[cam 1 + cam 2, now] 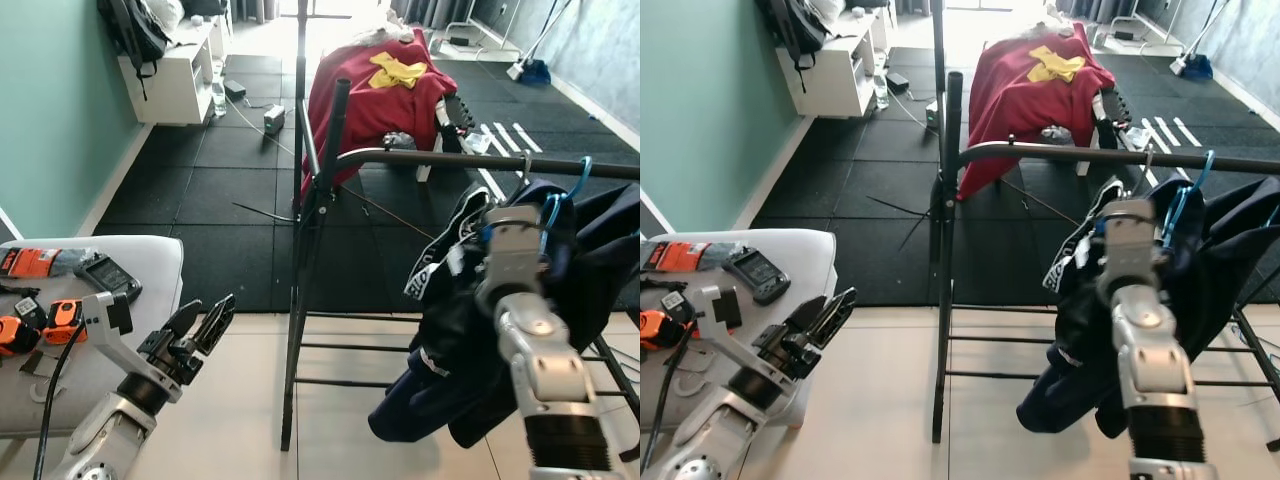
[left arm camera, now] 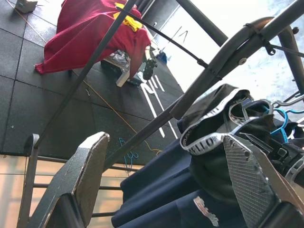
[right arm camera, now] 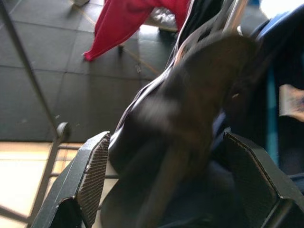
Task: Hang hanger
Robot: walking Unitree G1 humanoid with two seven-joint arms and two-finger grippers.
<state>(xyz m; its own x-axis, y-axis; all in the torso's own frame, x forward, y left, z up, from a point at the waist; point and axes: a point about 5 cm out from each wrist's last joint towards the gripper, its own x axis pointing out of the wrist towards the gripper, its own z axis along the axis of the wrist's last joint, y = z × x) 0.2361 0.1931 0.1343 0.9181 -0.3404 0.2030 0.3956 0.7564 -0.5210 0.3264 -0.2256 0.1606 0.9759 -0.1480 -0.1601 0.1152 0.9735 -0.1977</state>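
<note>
A thin blue hanger [image 1: 553, 212] with a curved hook is seen over the round dark metal rail [image 1: 480, 162] of a black tubular clothes rack [image 1: 300, 300]. Its hook points up and curls over the rail, which runs left to right, and its body drops below. From a separate grey hanger a soft, crumpled dark navy garment [image 1: 450, 400] with a white lettered band is draped. The right gripper [image 3: 166, 180] is raised against this cloth just under the rail; its ribbed black fingers [image 3: 92, 178] are spread wide on either side of a blurred dark fold, with nothing clamped. The left gripper [image 1: 197, 333] is held low beside a grey padded table [image 1: 150, 262], its fingers parted and empty. Farther back, a smooth red cloth [image 1: 375, 90] with a yellow patch is spread over a piece of furniture on black matting.
</note>
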